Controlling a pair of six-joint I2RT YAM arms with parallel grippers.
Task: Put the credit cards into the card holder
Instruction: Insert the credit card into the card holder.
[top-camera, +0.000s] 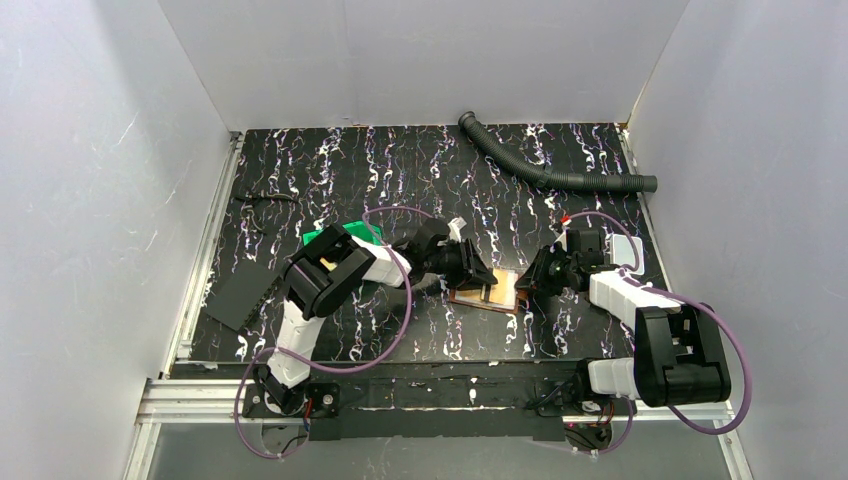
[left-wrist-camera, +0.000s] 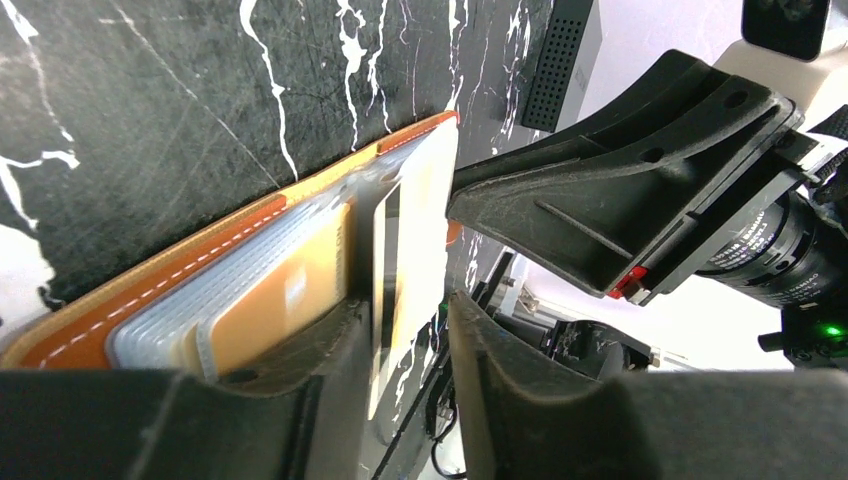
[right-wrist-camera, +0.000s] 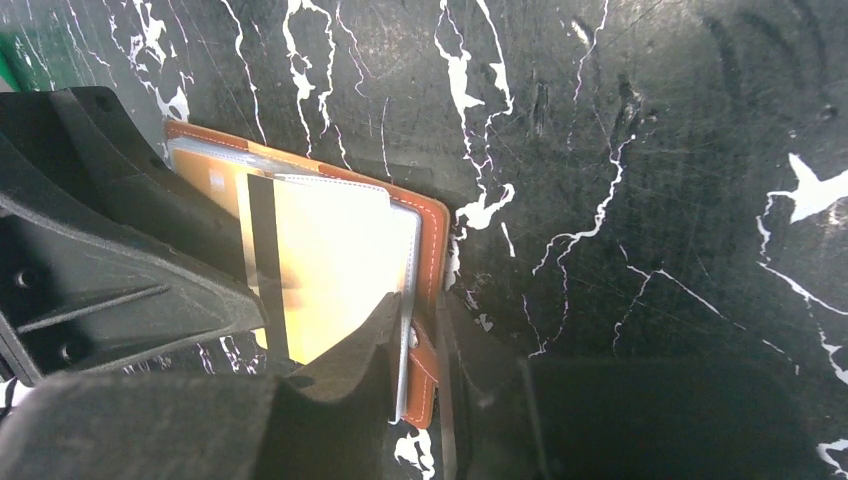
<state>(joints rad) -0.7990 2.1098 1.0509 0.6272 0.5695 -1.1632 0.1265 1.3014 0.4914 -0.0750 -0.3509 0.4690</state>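
Observation:
The brown leather card holder (top-camera: 470, 297) lies open on the table between my two grippers, its clear pockets facing up. A yellowish credit card (left-wrist-camera: 410, 230) with a black stripe stands partly in a pocket; it also shows in the right wrist view (right-wrist-camera: 330, 270). My left gripper (left-wrist-camera: 405, 300) straddles this card with jaws a little apart, and the card leans on the left finger (left-wrist-camera: 320, 380). An orange card (left-wrist-camera: 270, 300) sits in a pocket. My right gripper (right-wrist-camera: 425, 310) is shut on the holder's edge (right-wrist-camera: 432, 230) by the snap tab.
A green bin (top-camera: 345, 235) sits behind the left arm, and a flat black sheet (top-camera: 240, 295) lies at the left edge. A grey corrugated hose (top-camera: 560, 170) lies at the back right. A pale plate (top-camera: 625, 248) is beside the right arm. White walls enclose the table.

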